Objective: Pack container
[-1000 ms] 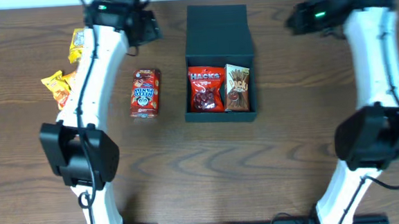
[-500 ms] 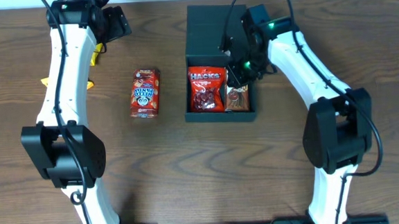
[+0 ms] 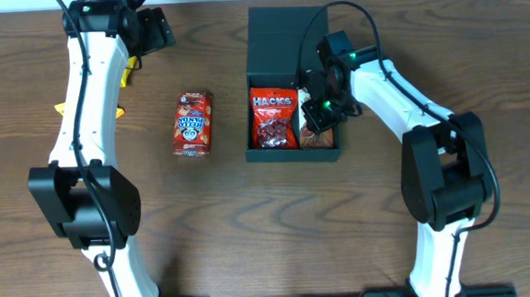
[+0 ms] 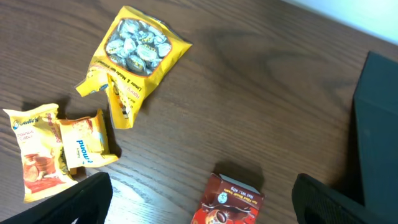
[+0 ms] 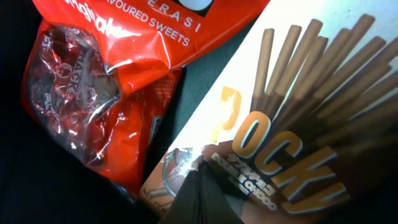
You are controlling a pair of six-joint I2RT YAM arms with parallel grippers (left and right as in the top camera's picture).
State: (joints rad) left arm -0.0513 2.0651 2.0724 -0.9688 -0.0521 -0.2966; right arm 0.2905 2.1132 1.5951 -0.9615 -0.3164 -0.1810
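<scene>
Container lies mid-surface with its lid open, directly under the right hand, which is clenched, tips down on the Pocky box inside (right half, beside the red sweets bag). Left hand hangs released, well apart.

Dark teal-black box; red sweets bag, white lettering; cream biscuit pack, brown stick pattern; red carton; 3 yellow packets; brown wood-grain table.

Left gripper spread wide, right gripper closed, pointing down
</scene>
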